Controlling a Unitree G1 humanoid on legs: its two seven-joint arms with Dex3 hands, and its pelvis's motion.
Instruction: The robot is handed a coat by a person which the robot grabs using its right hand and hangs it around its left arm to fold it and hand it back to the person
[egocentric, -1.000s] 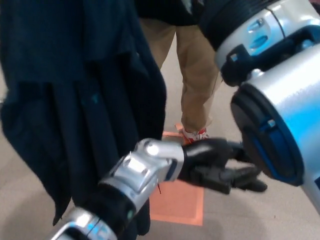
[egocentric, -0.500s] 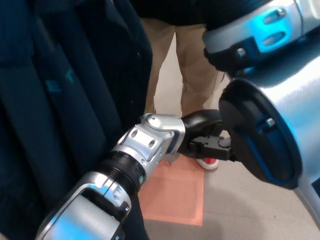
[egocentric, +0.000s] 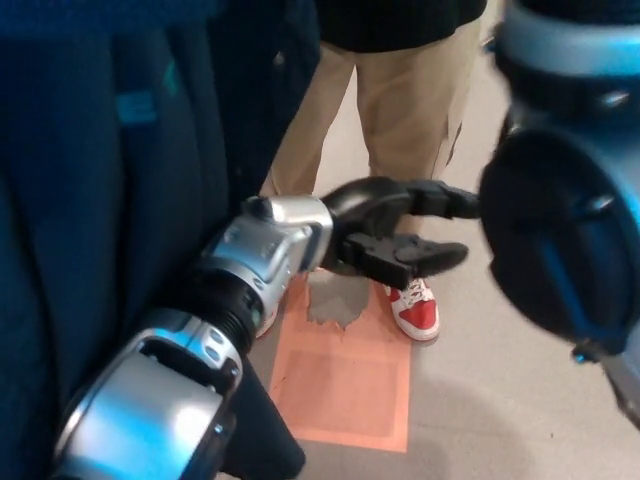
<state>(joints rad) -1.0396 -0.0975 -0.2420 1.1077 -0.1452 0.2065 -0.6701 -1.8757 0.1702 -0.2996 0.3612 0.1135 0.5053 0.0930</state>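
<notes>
Pale grey-beige flooring spread beneath everything, smooth and bare to the right of and below the robot's black left hand. Directly under that hand lay a flat orange rectangular floor mat, with a scuffed grey patch at its upper edge. Just beyond the hand stood a person in tan trousers, and one red-and-white shoe was planted on the floor immediately below the fingertips, at the mat's upper right corner.

The left hand was released, thumb and fingers spread apart and grasping nothing. Its silver-and-black left forearm ran back from it toward the lower left. The dark navy fabric coat hung as a tall curtain to the left of the hand, filling that whole side from the top edge down, its folds lying against the far side of the forearm and its hem showing under the arm.

To the right of the hand, close by, loomed the bulky black-and-silver right arm with blue trim; its own hand lay outside the picture. Open floor remained between the mat's right edge and that arm.
</notes>
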